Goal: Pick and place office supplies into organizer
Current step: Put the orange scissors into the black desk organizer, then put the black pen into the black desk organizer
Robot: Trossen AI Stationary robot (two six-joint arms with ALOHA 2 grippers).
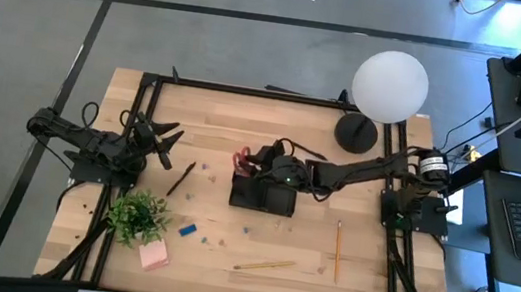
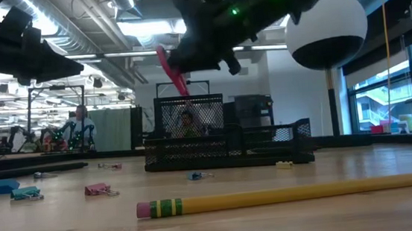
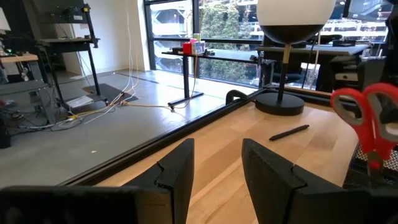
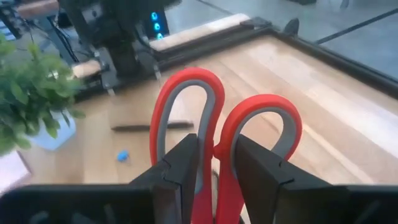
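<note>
My right gripper [image 4: 214, 168] is shut on the red-handled scissors [image 4: 219, 118], reaching in from the table's right to just above the black mesh organizer [image 1: 262, 197] at mid table. In the low view the scissors [image 2: 172, 72] slant over the organizer's tall compartment [image 2: 192, 124]. My left gripper [image 3: 217, 168] waits open at the table's left, holding nothing. Two yellow pencils [image 1: 265, 265] [image 1: 337, 249], a dark pen [image 1: 182, 177], a blue eraser [image 1: 188, 228], a pink pad [image 1: 153, 256] and small clips [image 2: 100, 189] lie flat on the wood. My right gripper pinches the scissors between its two fingers just below the two handle loops, where the red handles meet [image 4: 214, 152]. The fingers come from the table's right, slanting down. The handle loops stick out past the fingertips. The scissors are lifted and tilted, their blades hidden below the gripper.
A lamp with a white globe [image 1: 389, 87] and round black base [image 1: 356, 131] stands at the far right. A green potted plant [image 1: 138, 216] sits near the front left. Another dark pen [image 3: 289, 132] lies near the lamp base. A black frame [image 1: 248, 91] rims the table.
</note>
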